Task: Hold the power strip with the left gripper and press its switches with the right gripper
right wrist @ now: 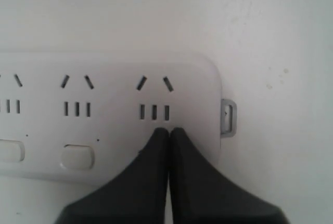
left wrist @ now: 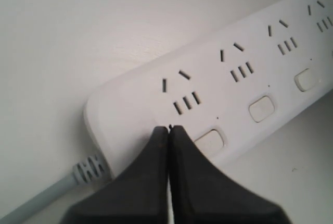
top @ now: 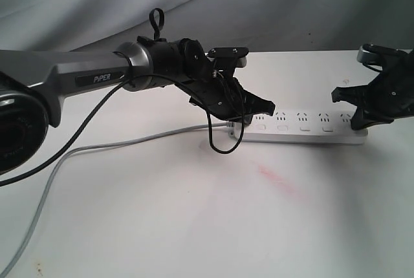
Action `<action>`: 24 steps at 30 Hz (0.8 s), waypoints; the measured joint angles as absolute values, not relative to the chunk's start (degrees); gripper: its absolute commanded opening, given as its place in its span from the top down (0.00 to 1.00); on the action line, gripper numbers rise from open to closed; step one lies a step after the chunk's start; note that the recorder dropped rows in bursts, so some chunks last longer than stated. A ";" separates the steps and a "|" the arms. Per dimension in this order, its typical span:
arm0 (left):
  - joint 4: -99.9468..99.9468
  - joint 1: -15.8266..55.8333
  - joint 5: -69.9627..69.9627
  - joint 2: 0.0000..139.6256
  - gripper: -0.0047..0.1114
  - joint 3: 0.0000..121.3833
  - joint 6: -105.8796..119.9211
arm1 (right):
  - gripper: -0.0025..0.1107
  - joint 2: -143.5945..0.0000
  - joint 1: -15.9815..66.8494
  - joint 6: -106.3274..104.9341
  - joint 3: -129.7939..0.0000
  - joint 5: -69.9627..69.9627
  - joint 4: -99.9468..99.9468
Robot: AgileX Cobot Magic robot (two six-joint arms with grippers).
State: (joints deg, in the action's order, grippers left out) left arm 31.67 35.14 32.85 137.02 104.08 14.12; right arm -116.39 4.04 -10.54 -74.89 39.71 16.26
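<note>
White table (top: 162, 226) holds one five-socket power strip (top: 310, 136), left gripper (left wrist: 169, 128) and right gripper (right wrist: 169, 129) fingers closed together.

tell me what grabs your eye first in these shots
A white power strip lies on the table, a shut gripper at each end. The left gripper, on the grey PIPER arm, meets its cord end; the right gripper is over the last socket.

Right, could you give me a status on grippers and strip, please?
Left gripper shut, tips at power strip cord end. Right gripper shut, at far-end socket. Cable loop hangs beside strip.
</note>
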 measured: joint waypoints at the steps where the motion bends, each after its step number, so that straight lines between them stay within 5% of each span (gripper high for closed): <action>1: 31.67 35.14 32.85 137.02 0.96 104.08 14.12 | 0.98 -116.39 4.04 -10.54 -74.89 39.42 16.26; 24: 31.67 35.14 32.85 137.02 0.96 104.08 14.12 | 0.98 -117.60 5.36 -9.39 -75.75 40.35 13.95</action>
State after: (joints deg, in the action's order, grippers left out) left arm 31.67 35.14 32.85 137.02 104.08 14.12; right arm -117.60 5.36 -9.39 -75.75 40.35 13.95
